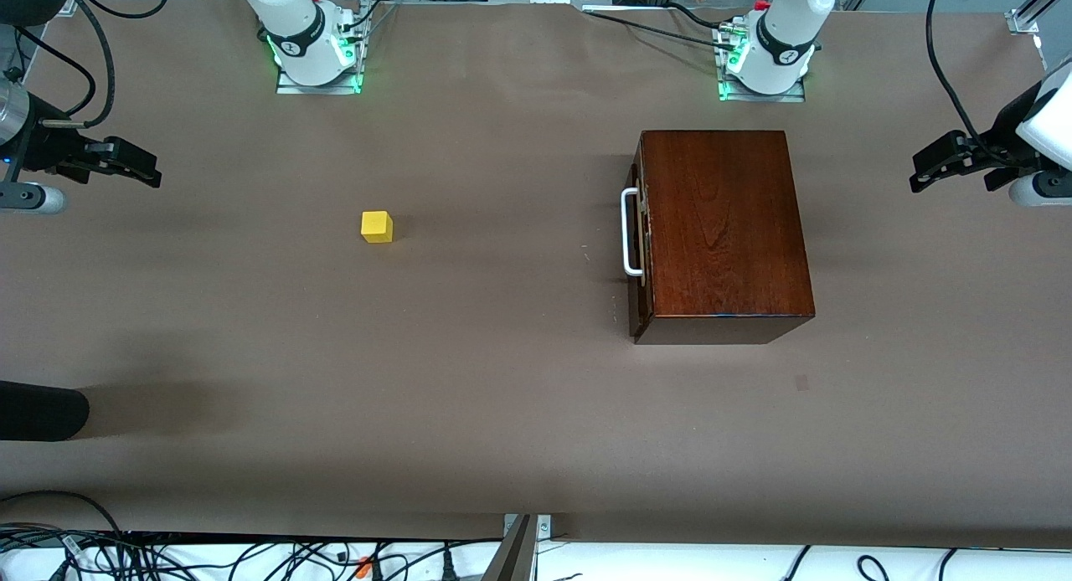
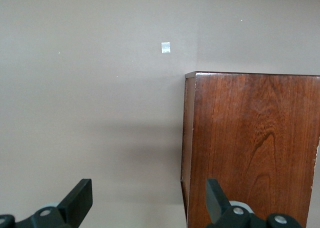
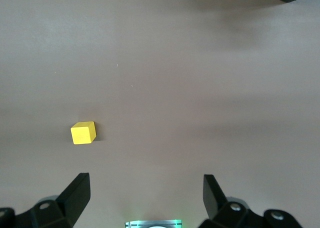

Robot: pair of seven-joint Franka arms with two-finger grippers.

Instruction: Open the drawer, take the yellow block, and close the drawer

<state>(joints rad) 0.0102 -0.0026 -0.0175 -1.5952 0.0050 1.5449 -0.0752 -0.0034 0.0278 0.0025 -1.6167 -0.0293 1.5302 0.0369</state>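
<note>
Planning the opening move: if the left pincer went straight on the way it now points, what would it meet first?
Probably the brown table beside the wooden box; the left pincer is open, and one finger looks to be over the box's edge, so it might clip it.

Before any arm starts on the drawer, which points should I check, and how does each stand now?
1. Drawer shut in the wooden box: ok.
2. White handle free of obstruction: ok.
3. Left gripper open, over the table's left-arm end: ok.
4. Right gripper open, over the right-arm end: ok.
5. Yellow block inside drawer: not ok, it lies on the table.
</note>
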